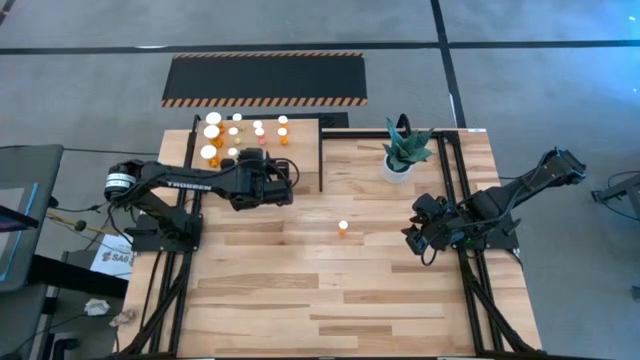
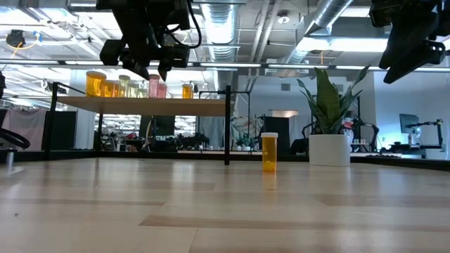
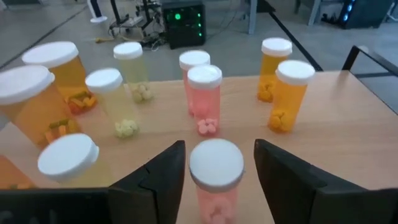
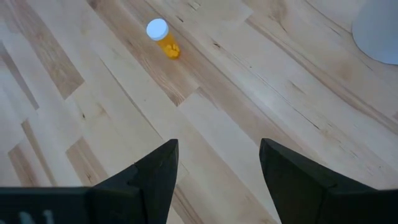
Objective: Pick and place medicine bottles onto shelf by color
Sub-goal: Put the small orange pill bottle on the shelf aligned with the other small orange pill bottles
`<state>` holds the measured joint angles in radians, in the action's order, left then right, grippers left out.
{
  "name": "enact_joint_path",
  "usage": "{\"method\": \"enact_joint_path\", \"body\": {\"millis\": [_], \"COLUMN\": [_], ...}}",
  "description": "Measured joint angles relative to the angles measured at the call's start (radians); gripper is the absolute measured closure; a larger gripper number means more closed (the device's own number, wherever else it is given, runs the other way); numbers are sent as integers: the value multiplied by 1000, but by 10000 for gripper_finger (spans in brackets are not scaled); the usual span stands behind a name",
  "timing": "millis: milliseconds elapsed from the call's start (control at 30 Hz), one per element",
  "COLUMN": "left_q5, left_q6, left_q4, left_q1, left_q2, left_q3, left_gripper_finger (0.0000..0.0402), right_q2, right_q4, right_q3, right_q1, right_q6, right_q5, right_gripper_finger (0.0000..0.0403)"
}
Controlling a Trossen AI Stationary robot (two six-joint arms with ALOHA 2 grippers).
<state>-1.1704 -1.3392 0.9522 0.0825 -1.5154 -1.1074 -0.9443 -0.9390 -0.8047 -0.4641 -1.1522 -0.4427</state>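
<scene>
The light-wood shelf [image 1: 305, 160] stands at the table's far left and carries several white-capped medicine bottles [image 1: 235, 135] upright on their bases. In the left wrist view, orange ones [image 3: 291, 93] stand to one side, pink ones [image 3: 204, 99] in the middle, and yellowish [image 3: 115, 102] and large orange ones [image 3: 37, 106] to the other side. My left gripper [image 3: 217, 180] is open over the shelf's near edge. Its fingers flank a pink bottle [image 3: 216, 171] with a gap on each side. A lone orange bottle [image 1: 343, 227] stands mid-table. My right gripper [image 1: 412, 235] hangs open at the right, above bare table.
A white pot with a green plant [image 1: 403, 152] stands at the table's far edge, right of the shelf. A black mat with orange-striped edges [image 1: 265, 78] lies on the floor beyond the table. Bare wood [image 1: 300, 290] spreads over the table's near half.
</scene>
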Motion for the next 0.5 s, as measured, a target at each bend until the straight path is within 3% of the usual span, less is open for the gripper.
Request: {"method": "enact_joint_path", "body": {"millis": [500], "left_q5": [-74], "left_q6": [121], "left_q4": [-1], "left_q1": [0], "left_q2": [93], "left_q3": [-48], "left_gripper_finger": [210], "right_q2": [0], "right_q4": [2], "right_q3": [0], "right_q1": [0], "right_q6": [0], "right_q5": [0], "right_gripper_finger": [154]}}
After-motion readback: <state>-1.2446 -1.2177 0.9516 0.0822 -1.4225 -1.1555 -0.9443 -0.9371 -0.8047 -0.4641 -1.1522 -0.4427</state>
